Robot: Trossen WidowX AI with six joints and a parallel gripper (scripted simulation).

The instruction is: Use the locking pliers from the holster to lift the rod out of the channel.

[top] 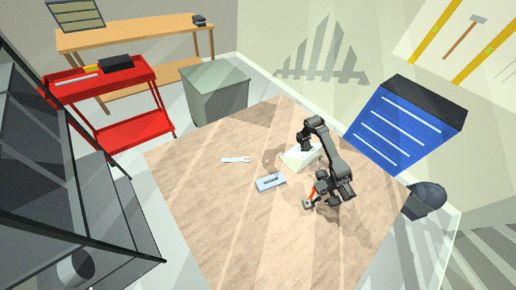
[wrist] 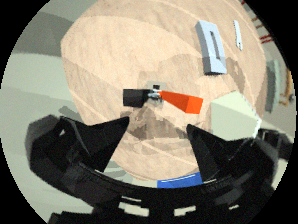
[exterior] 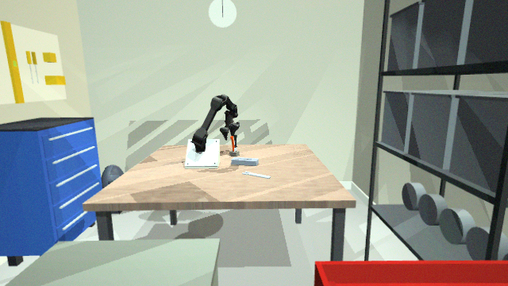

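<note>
The locking pliers (top: pixel 312 193) (exterior: pixel 235 145) (wrist: pixel 182 100) stand upright in the small grey holster (top: pixel 307 205) (exterior: pixel 234 153), with one orange and one black handle spread apart at the top. Their jaws are hidden. My gripper (top: pixel 323 195) (exterior: pixel 229 136) (wrist: pixel 158 123) is open and empty, close to the handles. In the wrist view the handles appear ahead of the fingertips, not between them. The light blue-grey channel block (top: pixel 261 186) (exterior: pixel 244 162) (wrist: pixel 204 42) lies on the table with a narrow dark slot in its top. The rod cannot be made out clearly inside.
A flat pale tool with a notched end (top: pixel 234 160) (exterior: pixel 256 175) (wrist: pixel 238 35) lies beyond the block. The arm's white wedge-shaped base (top: pixel 296 161) (exterior: pixel 210 156) (wrist: pixel 232 112) stands near the block. All rest on the wooden table (top: pixel 226 225) (exterior: pixel 222 192).
</note>
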